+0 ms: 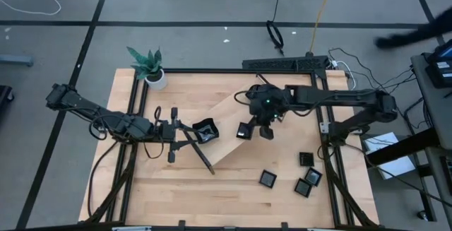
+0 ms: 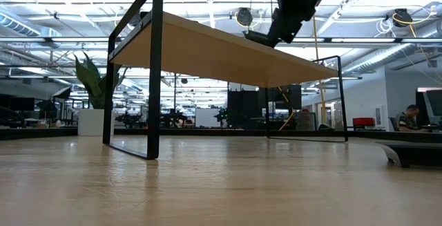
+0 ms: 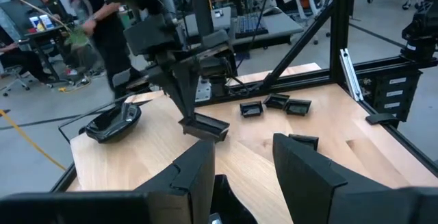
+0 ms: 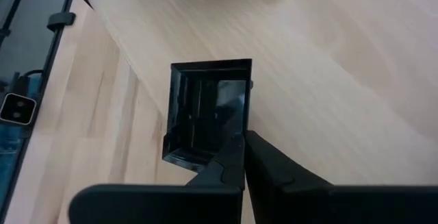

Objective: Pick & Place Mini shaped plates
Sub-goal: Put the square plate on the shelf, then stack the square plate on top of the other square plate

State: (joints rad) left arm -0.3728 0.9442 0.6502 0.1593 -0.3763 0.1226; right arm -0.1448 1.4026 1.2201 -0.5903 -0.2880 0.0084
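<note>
right gripper (image 1: 265,133): over shelf middle, fingers pinched on the rim of a square plate (image 4: 207,111); plate hangs just above the shelf (image 1: 229,128), near its right edge
grip risk: hold is on one thin edge only, glossy surface; could slip or swing out if moved fast
release risk: dropped from height, plate could skid off the shelf's right edge onto the table (image 1: 176,196)
left gripper (image 1: 171,130): left of shelf, fingers spread, holding nothing
bowl (image 1: 205,130): dark bowl on shelf's left part, just beside left gripper; nudge could tip it
loose plates (image 1: 304,174): four on the table, near right, apart from the shelf, not yet picked
arm clash: both grippers work over the same shelf; collision likely if left reaches in while right is lowering
shelf shift: shelf stands skewed on the table; bump from either arm could slide it
</note>
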